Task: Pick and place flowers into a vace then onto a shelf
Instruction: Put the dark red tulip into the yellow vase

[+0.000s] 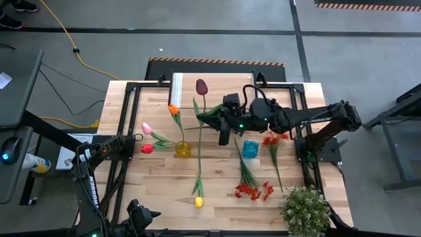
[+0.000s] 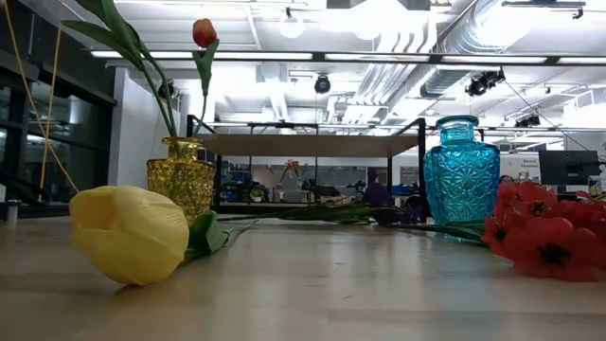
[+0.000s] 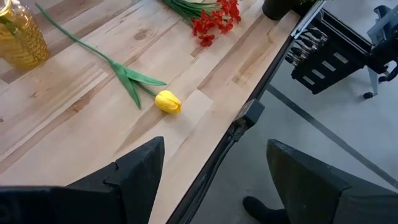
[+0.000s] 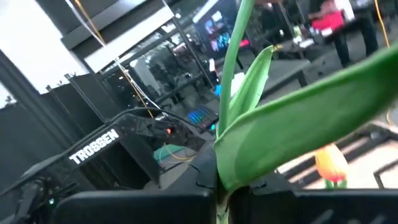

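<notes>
My right gripper (image 1: pixel 222 126) is above the table's middle, shut on a dark tulip (image 1: pixel 201 86), whose head is over the shelf (image 1: pixel 230 81). A yellow glass vase (image 1: pixel 182 150) holds pink, red and orange tulips. A yellow tulip (image 1: pixel 198 201) lies flat on the table near the front. Red sprays (image 1: pixel 253 189) lie by the blue vase (image 1: pixel 250 148). My left gripper (image 3: pixel 211 180) hangs open over the table's near edge with nothing between its fingers. My right gripper pinches the dark tulip's green stem (image 4: pixel 219 190) between its two fingers, just below the leaves (image 4: pixel 292 118). The fingers come about level from the table's right and lie across the stem. The tulip is lifted clear, its head toward the far edge.
A bushy potted plant (image 1: pixel 304 209) stands at the near right corner. The blue vase (image 2: pixel 461 169) and yellow vase (image 2: pixel 182 170) stand upright mid-table, with the shelf (image 2: pixel 303 144) behind them. Another red spray (image 1: pixel 271 139) lies right of the blue vase.
</notes>
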`<control>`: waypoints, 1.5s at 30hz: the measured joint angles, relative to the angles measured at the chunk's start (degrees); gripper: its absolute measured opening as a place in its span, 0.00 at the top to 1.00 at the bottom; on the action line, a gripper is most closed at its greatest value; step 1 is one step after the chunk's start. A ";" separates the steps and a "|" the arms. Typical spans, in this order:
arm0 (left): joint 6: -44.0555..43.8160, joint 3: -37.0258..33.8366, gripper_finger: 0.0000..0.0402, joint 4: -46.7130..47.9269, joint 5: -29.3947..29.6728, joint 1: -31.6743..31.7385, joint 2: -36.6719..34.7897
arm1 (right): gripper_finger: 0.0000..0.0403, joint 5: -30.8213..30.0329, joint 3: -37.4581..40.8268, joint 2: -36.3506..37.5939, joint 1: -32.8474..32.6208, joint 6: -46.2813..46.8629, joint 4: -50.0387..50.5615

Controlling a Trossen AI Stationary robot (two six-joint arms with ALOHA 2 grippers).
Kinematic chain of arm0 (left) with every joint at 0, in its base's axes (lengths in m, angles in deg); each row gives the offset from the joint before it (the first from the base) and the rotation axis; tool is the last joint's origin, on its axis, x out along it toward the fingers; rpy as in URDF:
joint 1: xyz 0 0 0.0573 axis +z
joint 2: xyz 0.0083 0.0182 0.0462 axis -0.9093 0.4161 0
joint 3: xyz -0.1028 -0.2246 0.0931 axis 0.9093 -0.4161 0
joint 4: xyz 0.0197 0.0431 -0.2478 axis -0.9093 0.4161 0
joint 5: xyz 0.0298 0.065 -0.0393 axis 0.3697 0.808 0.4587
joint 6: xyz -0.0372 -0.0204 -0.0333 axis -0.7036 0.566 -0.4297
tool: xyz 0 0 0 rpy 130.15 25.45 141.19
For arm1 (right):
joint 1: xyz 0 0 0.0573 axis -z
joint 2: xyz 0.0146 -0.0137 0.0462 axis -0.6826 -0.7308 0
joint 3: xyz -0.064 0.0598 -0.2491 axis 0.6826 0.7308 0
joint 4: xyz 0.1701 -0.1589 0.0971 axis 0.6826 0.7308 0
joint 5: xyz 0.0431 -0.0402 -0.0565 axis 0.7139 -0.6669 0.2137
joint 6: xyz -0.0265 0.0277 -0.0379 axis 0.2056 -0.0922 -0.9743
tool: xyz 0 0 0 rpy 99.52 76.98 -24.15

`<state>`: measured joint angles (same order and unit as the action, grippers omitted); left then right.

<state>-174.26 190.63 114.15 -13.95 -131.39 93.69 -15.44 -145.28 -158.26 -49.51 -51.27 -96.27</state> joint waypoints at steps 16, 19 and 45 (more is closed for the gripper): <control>3.03 0.00 0.21 0.18 0.14 0.00 0.00 | 0.97 -13.08 0.00 0.00 -5.62 -21.55 -5.11; 4.11 0.00 0.21 0.17 0.18 0.00 0.00 | 0.98 -15.19 0.00 0.00 -6.39 -24.70 -5.47; 4.48 0.00 0.21 0.15 0.60 0.00 0.00 | 0.97 -17.58 0.00 -7.24 -6.06 -30.30 -12.44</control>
<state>-169.78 190.63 114.30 -13.35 -131.39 93.69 -33.02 -145.28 -165.50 -55.57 -81.56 -108.71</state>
